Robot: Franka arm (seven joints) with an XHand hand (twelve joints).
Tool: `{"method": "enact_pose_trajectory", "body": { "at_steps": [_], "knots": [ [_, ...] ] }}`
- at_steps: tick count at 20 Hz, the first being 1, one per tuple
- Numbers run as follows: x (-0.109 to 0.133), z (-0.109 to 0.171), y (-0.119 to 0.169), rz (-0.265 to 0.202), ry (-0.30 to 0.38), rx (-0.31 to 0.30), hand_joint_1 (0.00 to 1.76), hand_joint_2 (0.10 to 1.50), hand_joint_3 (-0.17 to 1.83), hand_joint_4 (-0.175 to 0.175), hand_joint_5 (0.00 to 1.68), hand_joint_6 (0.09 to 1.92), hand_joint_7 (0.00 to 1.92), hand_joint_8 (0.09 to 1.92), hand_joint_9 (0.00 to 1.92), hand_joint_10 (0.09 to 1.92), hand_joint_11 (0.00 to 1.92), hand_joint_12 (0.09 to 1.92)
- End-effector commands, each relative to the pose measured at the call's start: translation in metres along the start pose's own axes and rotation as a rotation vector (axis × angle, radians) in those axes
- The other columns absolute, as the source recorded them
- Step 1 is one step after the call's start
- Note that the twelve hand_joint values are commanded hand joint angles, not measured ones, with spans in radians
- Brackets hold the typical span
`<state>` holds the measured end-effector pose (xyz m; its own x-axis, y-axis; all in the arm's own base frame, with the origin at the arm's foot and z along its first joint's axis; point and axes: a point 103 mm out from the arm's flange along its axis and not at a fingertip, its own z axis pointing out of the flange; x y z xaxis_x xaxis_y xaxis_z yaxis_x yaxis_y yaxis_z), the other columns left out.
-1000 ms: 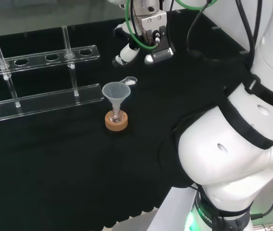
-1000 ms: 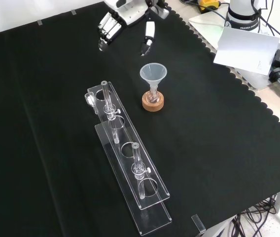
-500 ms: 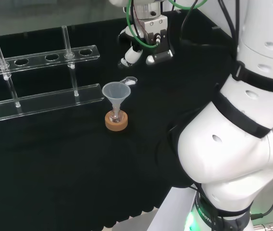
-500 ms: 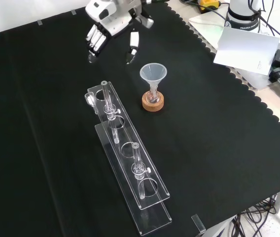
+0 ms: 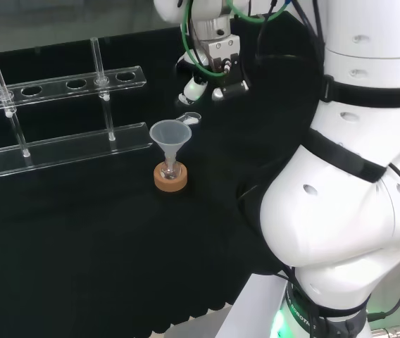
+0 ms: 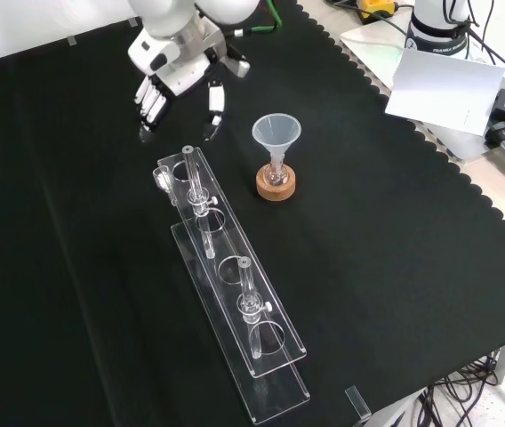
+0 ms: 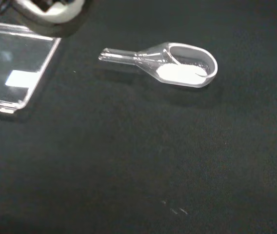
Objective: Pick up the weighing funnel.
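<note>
Bench: black cloth (image 6: pixel 395 267) with a scalloped edge; white paper sheet (image 6: pixel 439 84) and cables beyond it.
Nearest in the front view: one clear plastic rack (image 6: pixel 235 294) with two slim clear tubes upright.
Behind: one clear cone-shaped funnel (image 6: pixel 276 133), stem in a small flask on one cork ring (image 6: pixel 276 184).
One small clear scoop-shaped weighing funnel (image 7: pixel 177 66) lies flat on the cloth, a white patch in its bowl; in the head view it is just beyond the funnel.
Farthest: black-and-white hand (image 6: pixel 174 71) above the cloth, fingers spread, holding nothing.

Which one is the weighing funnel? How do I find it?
Find the long clear rack on the black cloth, then the big funnel standing upright on a cork ring beside it. Just beyond, in the head view, lies the weighing funnel: a small clear scoop with a short stem, flat on the cloth instead of upright.
</note>
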<state>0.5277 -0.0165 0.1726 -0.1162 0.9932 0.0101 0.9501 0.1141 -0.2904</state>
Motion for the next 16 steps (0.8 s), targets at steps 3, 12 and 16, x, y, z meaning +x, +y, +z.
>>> {"method": "enact_pose_trajectory", "body": {
  "at_steps": [3, 12, 16],
  "knots": [
    [-0.004, 0.031, 0.029, -0.014, -0.017, 0.023, 0.86, 0.65, 0.45, -0.04, 0.57, 0.09, 0.38, 0.7, 0.62, 0.59, 0.46, 1.3],
    [-0.01, 0.049, 0.036, 0.01, -0.037, 0.037, 0.9, 0.61, 0.51, -0.033, 0.63, 0.14, 0.43, 0.69, 0.66, 0.57, 0.49, 1.28],
    [-0.014, 0.056, 0.04, 0.024, -0.035, 0.051, 0.9, 0.6, 0.53, -0.03, 0.64, 0.16, 0.45, 0.69, 0.68, 0.56, 0.5, 1.28]
  ]
}}
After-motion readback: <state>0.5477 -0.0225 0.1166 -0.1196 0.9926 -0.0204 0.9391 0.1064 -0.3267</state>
